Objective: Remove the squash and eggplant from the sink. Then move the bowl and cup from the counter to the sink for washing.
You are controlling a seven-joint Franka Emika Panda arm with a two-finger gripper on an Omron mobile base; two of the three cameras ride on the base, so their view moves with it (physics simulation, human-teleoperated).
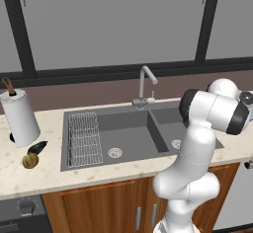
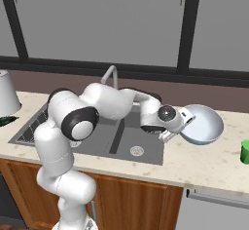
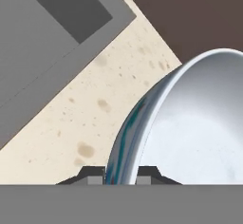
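My gripper (image 2: 179,128) is shut on the left rim of the bowl (image 2: 203,124). The bowl is tilted on edge, white inside and blue-grey outside, just right of the sink (image 2: 104,139). In the hand view the rim of the bowl (image 3: 124,142) runs down between my two fingertips, so the gripper (image 3: 121,175) pinches it above the counter (image 3: 95,104). The green cup (image 2: 245,152) stands on the counter at the far right. The squash (image 1: 30,161) and the eggplant (image 1: 37,147) lie on the counter (image 1: 49,177) left of the sink (image 1: 129,123).
A paper towel roll (image 1: 20,118) stands behind the vegetables. The curved faucet (image 1: 144,86) rises behind the sink's divider, and a wire rack (image 1: 84,138) lies in the left basin. Dark window frames run along the back wall.
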